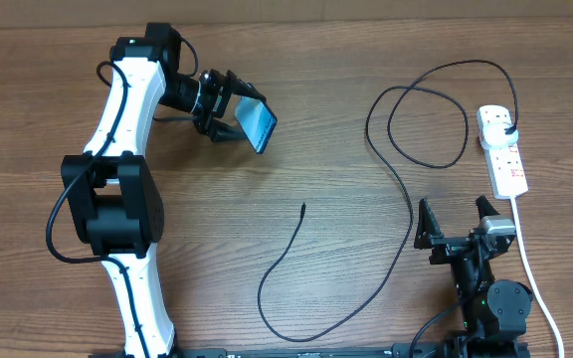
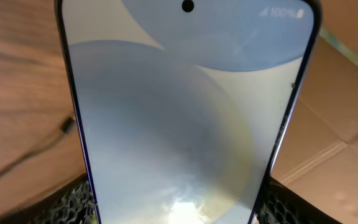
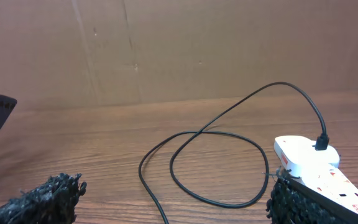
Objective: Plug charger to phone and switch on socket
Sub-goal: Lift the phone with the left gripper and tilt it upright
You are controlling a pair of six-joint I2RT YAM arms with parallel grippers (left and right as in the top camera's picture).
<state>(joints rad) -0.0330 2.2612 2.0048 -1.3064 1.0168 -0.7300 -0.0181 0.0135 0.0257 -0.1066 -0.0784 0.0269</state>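
Observation:
My left gripper (image 1: pixel 229 117) is shut on the phone (image 1: pixel 258 124) and holds it lifted and tilted above the table at the upper left. In the left wrist view the phone's light blue screen (image 2: pixel 185 118) fills the frame between my fingers (image 2: pixel 179 214). The black charger cable (image 1: pixel 406 199) loops across the table; its plug (image 1: pixel 506 130) sits in the white socket strip (image 1: pixel 503 149) at the right, and its loose connector tip (image 1: pixel 302 207) lies on the wood at centre. My right gripper (image 1: pixel 457 221) is open and empty, raised near the strip (image 3: pixel 316 168), with the cable loop (image 3: pixel 219 165) ahead of it.
The strip's thick white cord (image 1: pixel 530 264) runs down the right side past my right arm. Brown cardboard (image 3: pixel 179 50) stands behind the table's far edge.

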